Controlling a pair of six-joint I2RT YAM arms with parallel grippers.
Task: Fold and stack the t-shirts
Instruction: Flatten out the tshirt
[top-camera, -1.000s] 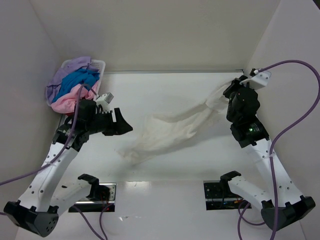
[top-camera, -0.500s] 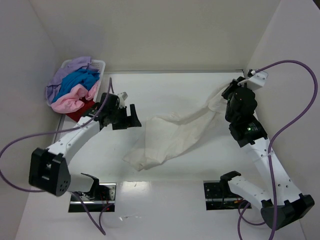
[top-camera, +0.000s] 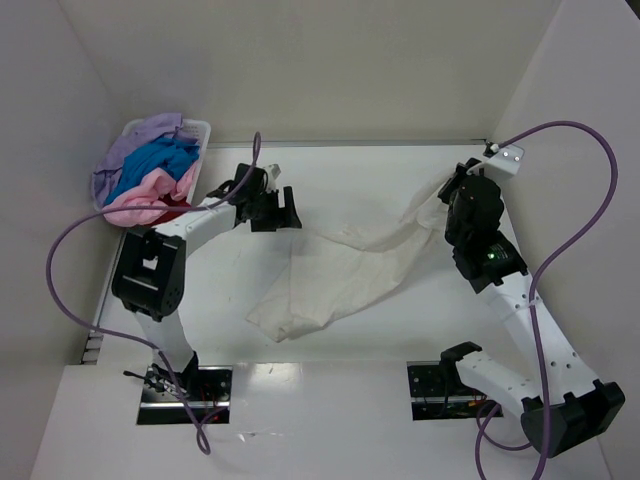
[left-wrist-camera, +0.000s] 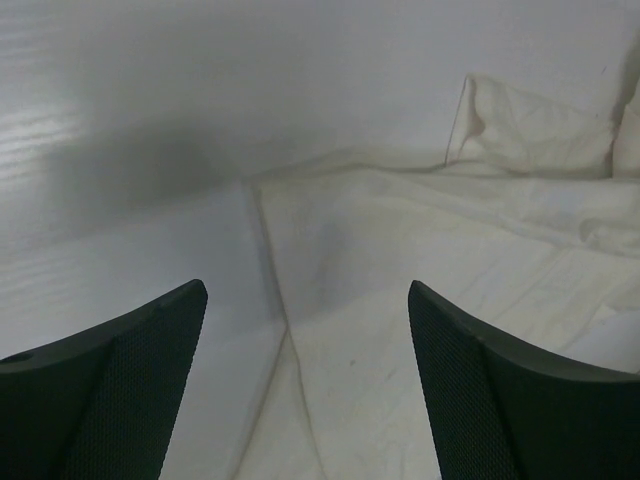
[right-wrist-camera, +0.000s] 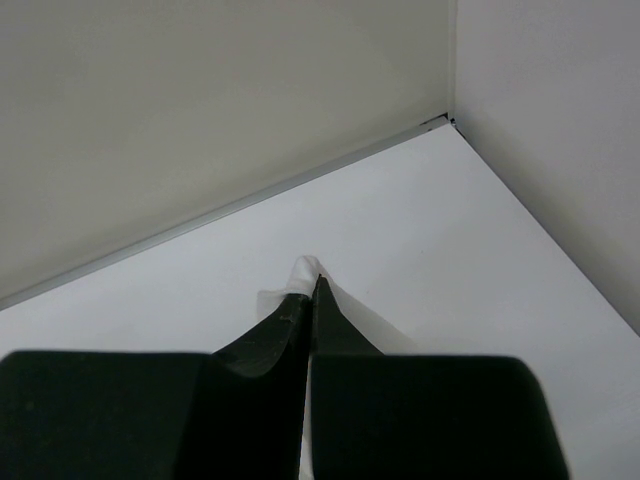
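Note:
A cream-white t-shirt (top-camera: 340, 270) lies crumpled and stretched diagonally across the table. Its far right end rises to my right gripper (top-camera: 452, 190), which is shut on a pinch of the white cloth (right-wrist-camera: 306, 268) near the back right corner. My left gripper (top-camera: 288, 216) hovers wide open at the shirt's far left edge. In the left wrist view the cream-white t-shirt (left-wrist-camera: 430, 300) and its folded hem lie between the fingers (left-wrist-camera: 120, 390), untouched. More t-shirts, lilac (top-camera: 140, 138), bright blue (top-camera: 155, 165) and pale pink (top-camera: 140, 203), are heaped at the back left.
A white plastic basket (top-camera: 200, 127) holds the coloured heap in the back left corner. White walls close in the table at the back and on both sides. Purple cables loop over both arms. The arm bases (top-camera: 445, 385) sit at the near edge.
My left arm has swung away from me and rightward to the shirt's far left edge, and its jaws have opened wider. The shirt's left part has settled on the table. The right gripper keeps its grip.

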